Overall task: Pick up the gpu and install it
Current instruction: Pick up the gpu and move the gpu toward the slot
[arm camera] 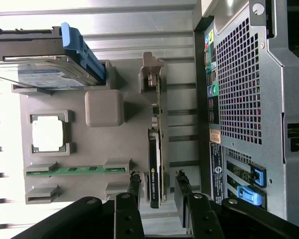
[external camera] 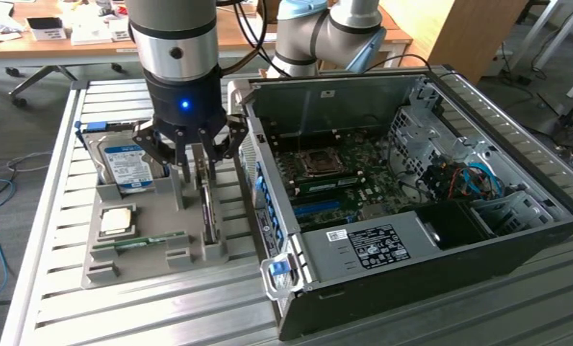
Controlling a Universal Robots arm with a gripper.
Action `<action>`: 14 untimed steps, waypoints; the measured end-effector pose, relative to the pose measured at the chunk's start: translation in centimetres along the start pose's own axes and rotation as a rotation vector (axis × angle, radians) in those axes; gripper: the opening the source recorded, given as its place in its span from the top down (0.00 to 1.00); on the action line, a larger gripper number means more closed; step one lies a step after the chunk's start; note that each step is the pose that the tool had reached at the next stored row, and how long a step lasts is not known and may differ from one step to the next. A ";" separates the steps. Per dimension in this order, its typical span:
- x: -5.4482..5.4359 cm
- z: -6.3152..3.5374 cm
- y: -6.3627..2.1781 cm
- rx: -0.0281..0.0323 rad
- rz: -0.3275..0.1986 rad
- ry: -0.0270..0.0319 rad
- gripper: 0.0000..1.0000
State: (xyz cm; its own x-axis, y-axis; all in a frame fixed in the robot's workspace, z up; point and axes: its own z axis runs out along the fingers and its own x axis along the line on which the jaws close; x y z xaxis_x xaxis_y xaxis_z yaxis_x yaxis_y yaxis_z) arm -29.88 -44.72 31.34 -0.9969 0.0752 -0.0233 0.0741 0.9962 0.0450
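Note:
The gpu (external camera: 209,210) is a green card with a black cooler, standing on edge in a slot of the grey tray (external camera: 142,263) beside the open computer case (external camera: 440,238). My gripper (external camera: 197,179) hangs straight over the card's end. In the wrist view the gpu (arm camera: 157,144) runs between the two black fingertips (arm camera: 134,185). The gripper (arm camera: 158,183) is open, with a small gap on each side of the card. The motherboard (external camera: 334,180) lies exposed inside the case.
On the tray, a hard drive (external camera: 125,162) with a blue-white label leans at the back. A square processor (external camera: 116,220) and a thin RAM stick (external camera: 137,241) lie nearer the front. The case's rear wall (arm camera: 249,99) stands close beside the card. A slatted metal table (external camera: 151,317) carries everything.

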 end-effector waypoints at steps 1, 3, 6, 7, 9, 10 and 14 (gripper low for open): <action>0.0 0.01 0.00 -0.0001 0.000 -0.0001 0.58; 0.0 0.05 0.00 -0.0002 0.000 -0.0001 0.58; 0.0 0.13 -0.01 0.0000 0.000 0.0000 0.58; 0.0 0.13 -0.01 0.0000 0.000 0.0001 0.58; 0.0 0.14 -0.01 0.0000 0.000 0.0000 0.58; 0.0 0.14 -0.01 -0.0001 0.000 0.0000 0.58; 0.0 0.19 -0.01 -0.0002 0.000 -0.0001 0.58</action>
State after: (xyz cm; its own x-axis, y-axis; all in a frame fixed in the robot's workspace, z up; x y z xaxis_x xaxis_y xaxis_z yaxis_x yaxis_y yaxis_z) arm -29.88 -44.72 31.14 -0.9969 0.0752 -0.0234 0.0741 0.9962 0.0452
